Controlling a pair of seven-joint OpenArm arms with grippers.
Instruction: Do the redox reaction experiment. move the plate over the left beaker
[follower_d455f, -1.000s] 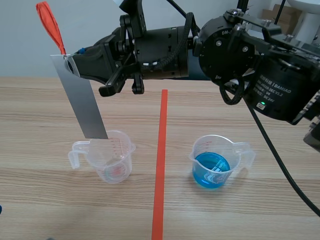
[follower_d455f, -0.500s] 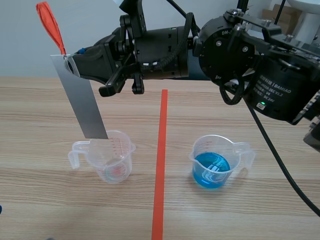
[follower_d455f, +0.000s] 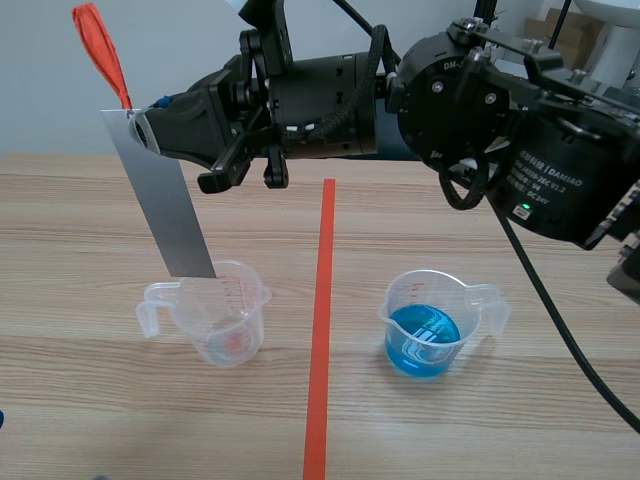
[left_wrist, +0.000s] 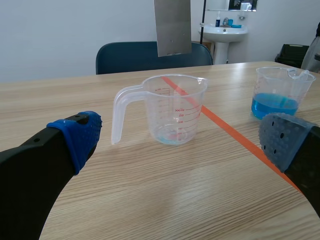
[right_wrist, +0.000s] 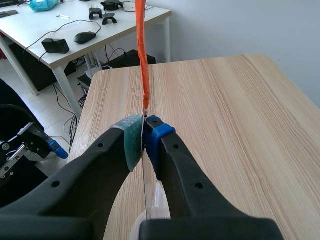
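Note:
A thin grey metal plate (follower_d455f: 162, 200) with an orange-red strip (follower_d455f: 100, 52) at its top hangs tilted over the left beaker (follower_d455f: 222, 312), its lower end a little above the beaker's rim. My right gripper (follower_d455f: 146, 128), reaching across from the right, is shut on the plate's top; its pads (right_wrist: 133, 137) pinch the plate edge-on in the right wrist view. The left beaker (left_wrist: 172, 111) is clear with only a trace of liquid. The right beaker (follower_d455f: 430, 322) holds blue liquid. My left gripper (left_wrist: 180, 145) stands open low on the near side of the left beaker, with the plate (left_wrist: 172, 26) hanging above it.
An orange-red tape line (follower_d455f: 321, 330) runs down the table between the two beakers. A blue chair (left_wrist: 150, 55) stands behind the table's far edge in the left wrist view. A white desk (right_wrist: 75, 30) with small items lies beyond the table.

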